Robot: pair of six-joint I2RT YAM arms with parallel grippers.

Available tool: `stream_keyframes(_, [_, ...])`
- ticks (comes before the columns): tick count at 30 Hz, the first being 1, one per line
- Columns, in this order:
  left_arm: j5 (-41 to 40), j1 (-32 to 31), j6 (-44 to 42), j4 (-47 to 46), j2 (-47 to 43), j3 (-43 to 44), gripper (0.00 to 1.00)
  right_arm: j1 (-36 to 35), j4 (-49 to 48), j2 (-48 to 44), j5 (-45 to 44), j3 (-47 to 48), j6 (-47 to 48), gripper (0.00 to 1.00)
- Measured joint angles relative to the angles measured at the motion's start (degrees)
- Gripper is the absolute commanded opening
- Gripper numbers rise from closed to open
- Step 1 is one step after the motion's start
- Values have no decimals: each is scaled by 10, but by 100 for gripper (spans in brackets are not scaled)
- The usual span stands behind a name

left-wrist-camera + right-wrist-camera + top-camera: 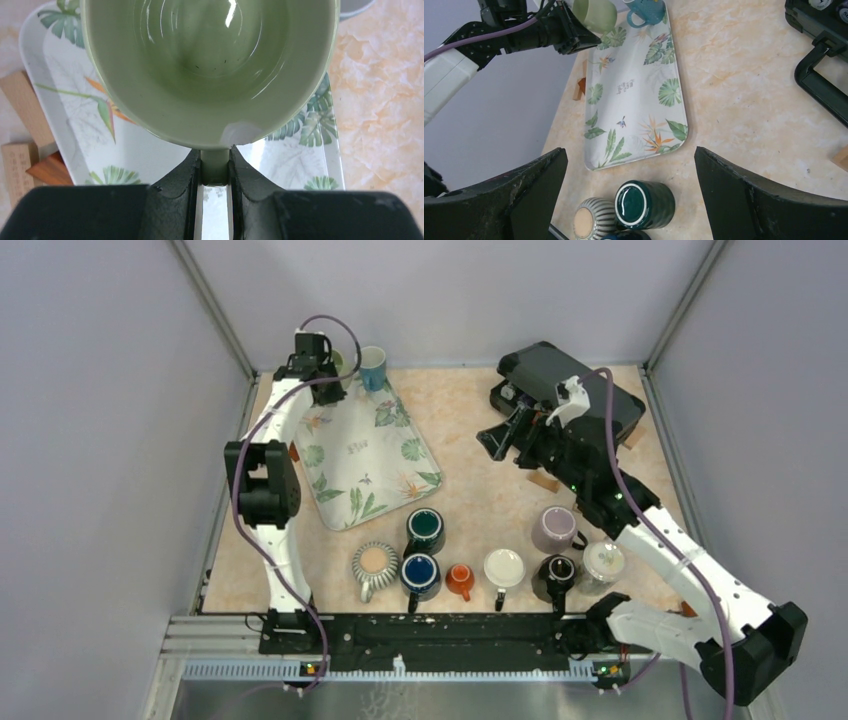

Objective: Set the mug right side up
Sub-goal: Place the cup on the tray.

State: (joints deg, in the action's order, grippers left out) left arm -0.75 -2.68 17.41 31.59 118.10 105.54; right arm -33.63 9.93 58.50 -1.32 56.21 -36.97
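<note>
A marbled beige table (pixel 470 440) carries a leaf-printed tray (pixel 365 455), the reference for everything here. To the right of the tray, at the far side, lies a black case (pixel 560 380). The right gripper (pixel 629 155) hangs between the tray and that case. Its jaws are spread wide with nothing in them, and its camera looks down over the tray's near right corner.

At the tray's far left corner, the left gripper (pixel 216 170) is pinched tight on a narrow green strip just under the rim of the green mug (pixel 210 65). The mug's open mouth faces the wrist camera, and its glossy inside fills the view. Seen from the right wrist, the mug sits over that far corner of the tray. Whether it touches the tray cannot be told.

A blue mug (pixel 372 367) stands on the tray's far end, close beside the green one. Off the tray's near edge is a cluster of cups: a dark green mug (pixel 425 528) closest to the tray, then a striped mug (pixel 373 565), a navy mug (pixel 420 573), a white mug (pixel 503 568), a lilac mug (pixel 555 528), a black mug (pixel 555 575) and a small orange cup (pixel 460 580). Wooden blocks (pixel 22 107) lie against the tray's left side.
</note>
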Motion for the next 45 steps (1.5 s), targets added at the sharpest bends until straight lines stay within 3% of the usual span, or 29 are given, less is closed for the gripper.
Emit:
stream_keyframes(6, [0,0,-11,27,73,87,0,0,21,-25,-7,0,4,99])
stream_keyframes(17, [-3,0,-15,57,136,135,0,0,34,-47,-12,0,5,99])
stream_keyframes(36, [-2,0,-15,61,172,172,13,0,34,-48,-10,-4,5,99])
stream_keyframes(45, [-1,0,-12,64,186,190,29,0,33,-48,-9,-4,5,99])
